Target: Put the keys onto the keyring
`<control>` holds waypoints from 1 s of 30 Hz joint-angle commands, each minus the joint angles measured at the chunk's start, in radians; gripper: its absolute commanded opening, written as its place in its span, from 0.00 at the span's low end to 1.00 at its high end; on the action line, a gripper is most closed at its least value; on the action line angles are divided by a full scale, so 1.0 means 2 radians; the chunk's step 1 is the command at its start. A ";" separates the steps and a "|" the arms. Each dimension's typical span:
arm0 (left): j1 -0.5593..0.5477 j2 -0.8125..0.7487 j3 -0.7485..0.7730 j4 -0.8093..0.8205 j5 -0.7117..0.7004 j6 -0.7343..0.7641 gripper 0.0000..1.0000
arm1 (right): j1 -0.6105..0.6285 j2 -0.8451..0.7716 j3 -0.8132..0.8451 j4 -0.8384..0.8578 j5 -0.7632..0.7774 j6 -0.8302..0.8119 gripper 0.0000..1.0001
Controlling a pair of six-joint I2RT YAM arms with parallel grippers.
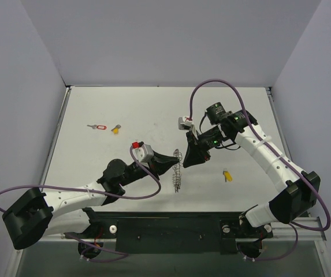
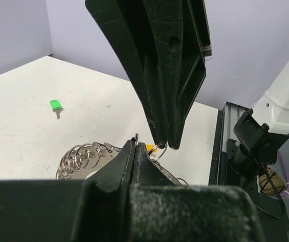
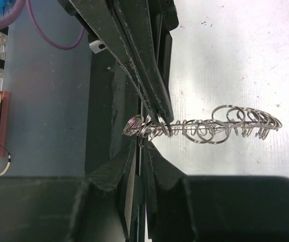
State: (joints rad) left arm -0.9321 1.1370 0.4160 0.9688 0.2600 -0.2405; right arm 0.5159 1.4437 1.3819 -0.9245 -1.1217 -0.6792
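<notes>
One red-tagged key [image 1: 99, 127], two yellow keys [image 1: 116, 129] [image 1: 227, 175], one green key [image 2: 55, 105], four in all, plus one keyring [image 1: 178, 170].

A white tabletop [image 1: 125, 109] is lying inside pale lavender walls [image 1: 171, 40] that are rising along its far, left and right edges; a black mounting rail [image 1: 171, 228] is running along its near edge.
</notes>
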 commanded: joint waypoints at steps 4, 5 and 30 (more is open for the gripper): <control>0.003 -0.012 0.001 0.027 -0.021 -0.005 0.00 | -0.001 -0.005 0.007 -0.005 -0.028 0.007 0.04; 0.003 -0.011 0.000 0.029 -0.022 -0.008 0.00 | 0.000 -0.002 0.009 -0.004 -0.023 0.010 0.03; 0.003 -0.008 -0.006 0.039 -0.037 -0.042 0.00 | 0.011 -0.010 -0.015 0.037 0.032 0.011 0.22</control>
State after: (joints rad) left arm -0.9321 1.1370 0.3996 0.9627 0.1997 -0.3073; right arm 0.5312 1.4441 1.3571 -0.8402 -1.0500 -0.6220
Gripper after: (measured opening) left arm 0.020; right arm 0.240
